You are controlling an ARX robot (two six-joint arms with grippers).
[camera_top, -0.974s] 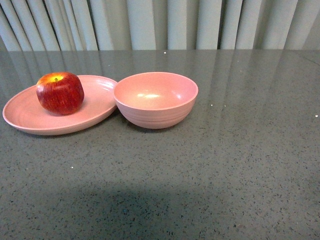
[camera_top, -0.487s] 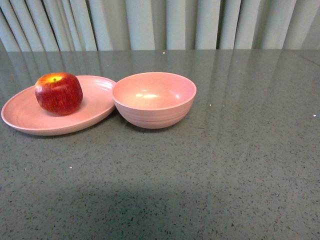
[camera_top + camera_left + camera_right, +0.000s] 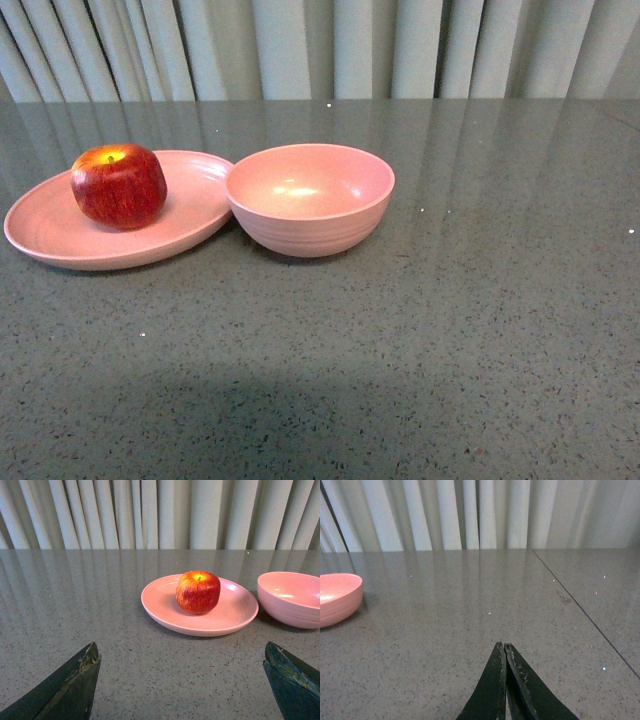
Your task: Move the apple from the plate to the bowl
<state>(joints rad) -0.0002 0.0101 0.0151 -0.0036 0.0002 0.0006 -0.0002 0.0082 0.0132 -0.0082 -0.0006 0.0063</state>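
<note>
The red apple point(image 3: 119, 186) point(image 3: 198, 592) sits on the shallow pink plate point(image 3: 50, 235) point(image 3: 160, 605) at the left of the table. Right beside the plate stands the deep pink bowl point(image 3: 310, 197) point(image 3: 292, 597) point(image 3: 335, 600), with nothing in it. My left gripper point(image 3: 181, 652) is open, its dark fingertips spread wide, and it hangs well short of the plate with bare table between them. My right gripper point(image 3: 503, 645) is shut with nothing in it, over bare table to the right of the bowl. Neither arm shows in the front view.
The grey speckled table point(image 3: 450, 330) stretches wide in front of and to the right of the bowl. A seam point(image 3: 580, 607) runs across the table on the right. Pale pleated curtains point(image 3: 330, 45) hang behind the table's far edge.
The front view has shifted very slightly; the apple, plate and bowl keep their places relative to each other.
</note>
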